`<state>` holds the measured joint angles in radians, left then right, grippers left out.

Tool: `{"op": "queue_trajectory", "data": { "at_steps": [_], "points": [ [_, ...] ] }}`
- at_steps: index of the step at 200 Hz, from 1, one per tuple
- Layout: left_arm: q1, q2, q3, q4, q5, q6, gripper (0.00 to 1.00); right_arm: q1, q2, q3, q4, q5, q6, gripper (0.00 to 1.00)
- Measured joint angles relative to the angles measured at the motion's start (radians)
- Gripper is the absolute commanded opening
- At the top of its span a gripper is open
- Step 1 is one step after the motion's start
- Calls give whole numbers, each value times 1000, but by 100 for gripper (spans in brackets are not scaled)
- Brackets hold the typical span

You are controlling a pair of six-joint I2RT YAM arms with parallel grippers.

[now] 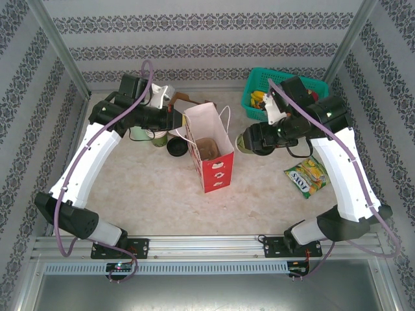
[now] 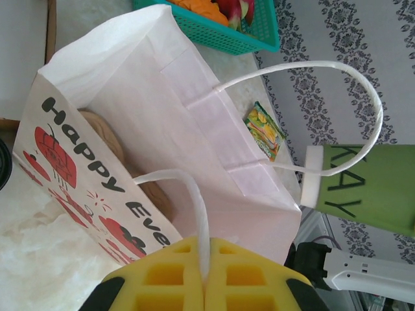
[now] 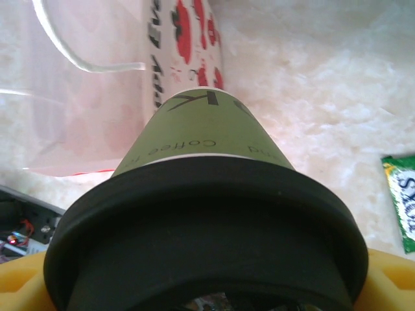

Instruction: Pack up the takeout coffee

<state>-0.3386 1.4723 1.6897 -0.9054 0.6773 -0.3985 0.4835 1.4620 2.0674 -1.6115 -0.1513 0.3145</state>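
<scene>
Green cup (image 3: 201,129) tipped, base toward bag (image 3: 84,110)

at the right wrist, the takeout coffee (image 3: 201,129) is running off the bottom edge, the snack packet (image 3: 402,201) off the right.

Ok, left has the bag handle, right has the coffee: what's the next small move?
Probably lift the right gripper and carry the takeout coffee over the open mouth of the paper bag. It sits lidded in that grip, beside the bag rather than above it, while the left gripper pinches a handle.
</scene>
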Motion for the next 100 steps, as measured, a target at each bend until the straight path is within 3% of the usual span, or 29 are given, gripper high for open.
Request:
{"op": "queue_trajectory", "data": {
  "at_steps": [100],
  "points": [
    [-2, -47, -63, 62, 1, -29, 0, 171, 67, 152, 0, -59, 54, 58]
  ]
}}
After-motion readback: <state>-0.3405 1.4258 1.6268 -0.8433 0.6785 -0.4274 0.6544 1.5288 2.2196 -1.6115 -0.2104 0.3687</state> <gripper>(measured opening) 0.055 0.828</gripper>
